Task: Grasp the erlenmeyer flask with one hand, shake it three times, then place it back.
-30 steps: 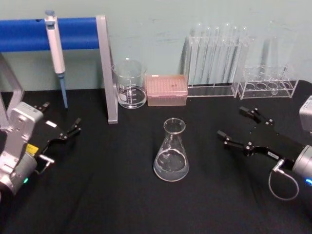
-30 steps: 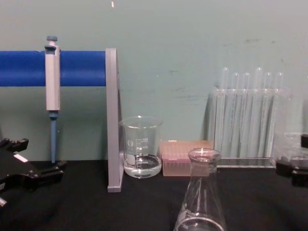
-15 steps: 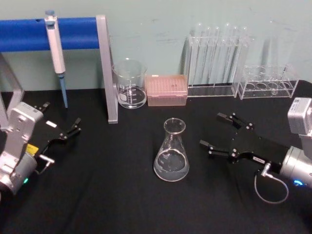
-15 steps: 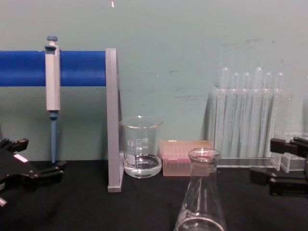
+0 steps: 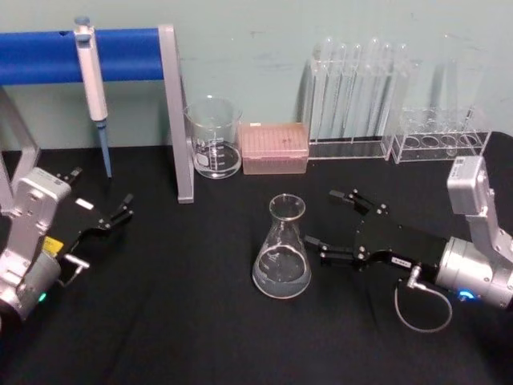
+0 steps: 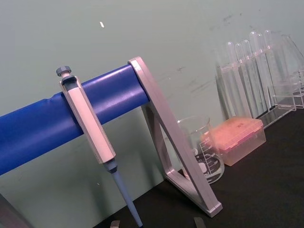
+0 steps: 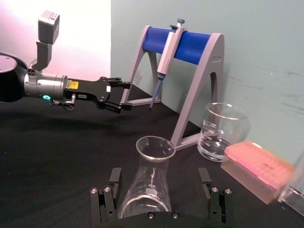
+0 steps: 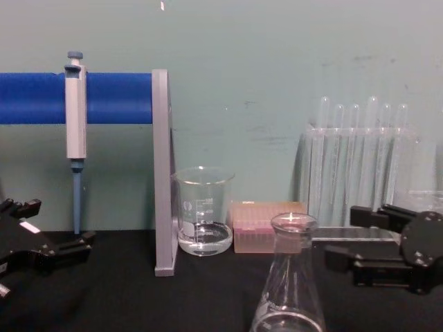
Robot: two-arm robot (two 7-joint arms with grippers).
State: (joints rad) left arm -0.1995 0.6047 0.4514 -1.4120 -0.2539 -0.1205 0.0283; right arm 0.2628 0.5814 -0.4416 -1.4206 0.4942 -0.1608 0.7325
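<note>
Head view: the right gripper (image 5: 321, 218) sits low over the black desk (image 5: 176, 321), fingers spread wide. It is just beside the erlenmeyer flask (image 5: 282, 255), which stands upright mid-desk with a shallow pool of clear liquid. Behind, a graduated beaker (image 5: 213, 148) holds a little clear liquid beside a pink box (image 5: 274, 148); the left gripper (image 5: 103, 186) rests parked at the desk's left, fingers apart.
</note>
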